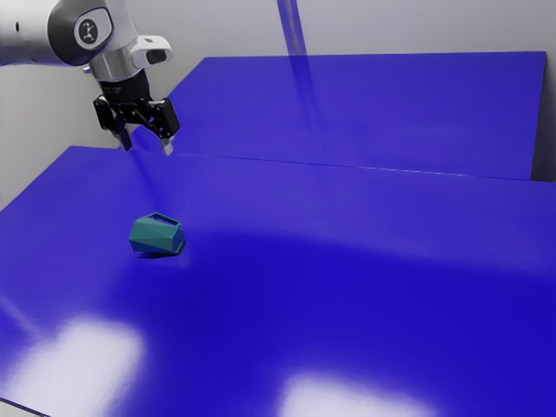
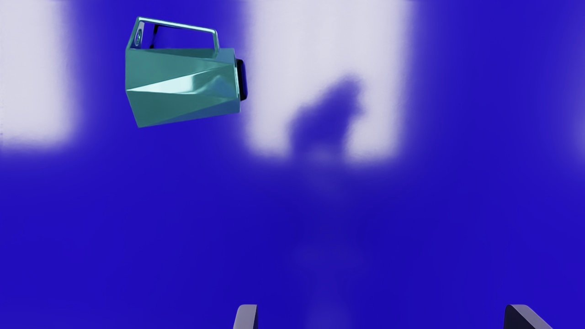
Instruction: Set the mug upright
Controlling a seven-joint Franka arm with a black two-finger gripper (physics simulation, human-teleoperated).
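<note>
Hovering high over the glossy blue bench (image 1: 347,304) with claw (image 1: 148,148) released, fingers spread, well apart from the faceted teal mug (image 1: 156,236) lying on its side.

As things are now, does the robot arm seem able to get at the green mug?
Probably yes. The claw is open and empty, above the blue table, and nothing visible stands between it and the mug, which lies on its side. The arm would likely need to move across and down.
</note>
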